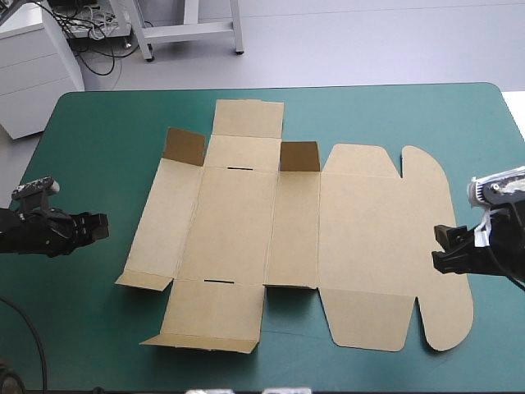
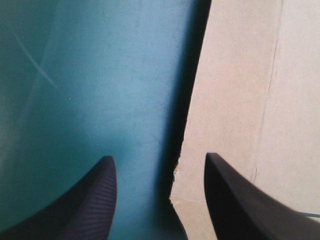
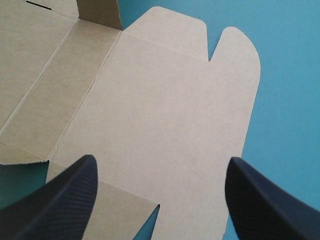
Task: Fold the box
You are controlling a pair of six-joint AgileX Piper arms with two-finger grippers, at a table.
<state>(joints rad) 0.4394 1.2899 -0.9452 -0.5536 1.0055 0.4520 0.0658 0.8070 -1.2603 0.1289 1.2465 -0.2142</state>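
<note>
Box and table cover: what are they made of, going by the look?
The box: matte brown board, probably thin cardboard; scored creases, cut slots and two flaps standing up point to a stiff sheet. The cover: teal-green, smooth, faint scuff lines in the left wrist view; perhaps a vinyl or rubber mat, can't be sure.

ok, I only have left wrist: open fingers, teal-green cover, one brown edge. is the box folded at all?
Observer: Barely. The box lies spread flat. Only two small flaps near its far side stand up.
Operator: right arm?
Observer: The right gripper is open at the rounded lid end, toward the right edge of the table.
</note>
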